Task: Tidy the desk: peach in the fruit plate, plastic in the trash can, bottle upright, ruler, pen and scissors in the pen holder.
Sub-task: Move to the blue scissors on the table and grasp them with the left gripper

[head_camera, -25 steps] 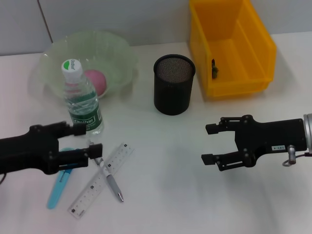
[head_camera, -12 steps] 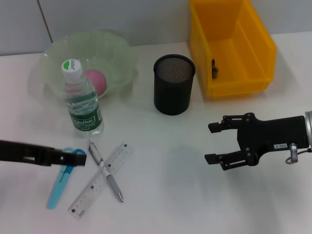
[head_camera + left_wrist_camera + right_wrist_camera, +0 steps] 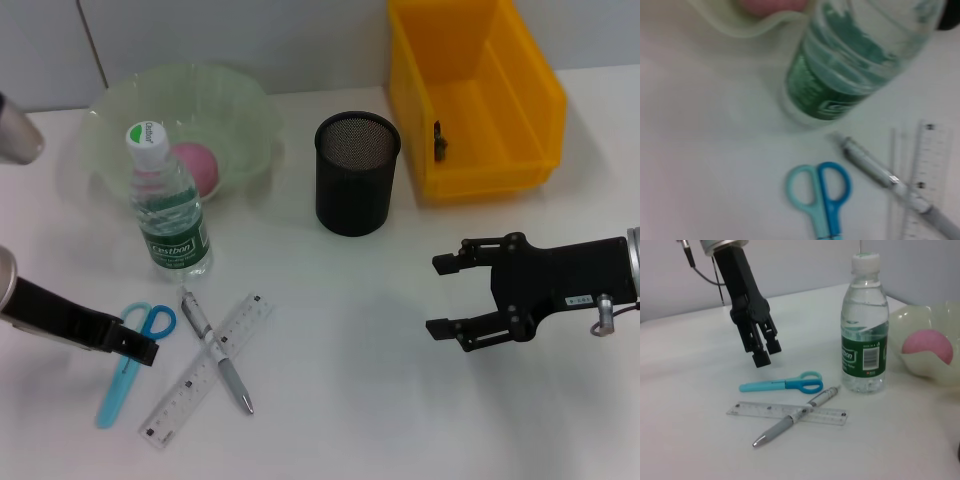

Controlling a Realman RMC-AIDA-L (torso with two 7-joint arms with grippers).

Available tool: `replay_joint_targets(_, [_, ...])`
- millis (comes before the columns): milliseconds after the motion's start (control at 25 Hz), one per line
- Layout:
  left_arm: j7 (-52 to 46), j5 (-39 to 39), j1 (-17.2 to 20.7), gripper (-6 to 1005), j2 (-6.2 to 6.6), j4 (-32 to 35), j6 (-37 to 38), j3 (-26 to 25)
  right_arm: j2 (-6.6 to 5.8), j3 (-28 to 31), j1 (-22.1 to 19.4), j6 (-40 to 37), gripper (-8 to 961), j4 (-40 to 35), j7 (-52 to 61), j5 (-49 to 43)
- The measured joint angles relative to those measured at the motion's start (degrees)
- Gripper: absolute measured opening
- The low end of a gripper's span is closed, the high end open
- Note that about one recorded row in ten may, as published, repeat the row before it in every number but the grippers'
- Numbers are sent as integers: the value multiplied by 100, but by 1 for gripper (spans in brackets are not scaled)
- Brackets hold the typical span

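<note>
The bottle (image 3: 170, 205) stands upright in front of the pale green fruit plate (image 3: 245, 105), which holds the pink peach (image 3: 196, 166). Blue scissors (image 3: 133, 362), a pen (image 3: 217, 352) and a clear ruler (image 3: 207, 368) lie together on the desk; the pen crosses the ruler. My left gripper (image 3: 137, 346) hovers beside the scissors' handles (image 3: 820, 186), open and holding nothing, as the right wrist view (image 3: 766, 353) also shows. The black mesh pen holder (image 3: 357, 173) stands mid-desk. My right gripper (image 3: 452, 296) hangs open to its right. A small dark scrap (image 3: 440, 143) lies in the yellow trash can (image 3: 480, 100).
The white desk runs back to a grey wall. The bottle (image 3: 864, 325) stands close to the scissors (image 3: 785, 385), pen (image 3: 797, 415) and ruler (image 3: 786, 413). Bare desk lies between the pen holder and my right gripper.
My left gripper has drawn back from the bottle, turned, and dropped to beside the scissors' handles. The bottle stays standing. My right gripper has drifted slightly to the right.
</note>
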Motion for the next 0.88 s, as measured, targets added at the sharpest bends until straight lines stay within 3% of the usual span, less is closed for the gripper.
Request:
replay_joint_targets(160, [-139, 196, -89, 813, -7, -12, -1, 105, -3, -12, 13, 30, 825, -22, -2, -35])
replay_joint_targets(240, [-250, 444, -526, 813, -47, -629, -26, 236, -7, -13, 17, 31, 825, -46, -3, -38])
replay_joint_targets(320, [-251, 459, -726, 813, -49, -1061, -132, 289, -11, -3, 18, 31, 825, -78, -4, -46])
replay_joint_targets(880, [-251, 675, -868, 811, -50, -1284, -389, 529, -18, -11, 18, 106, 825, -126, -4, -57])
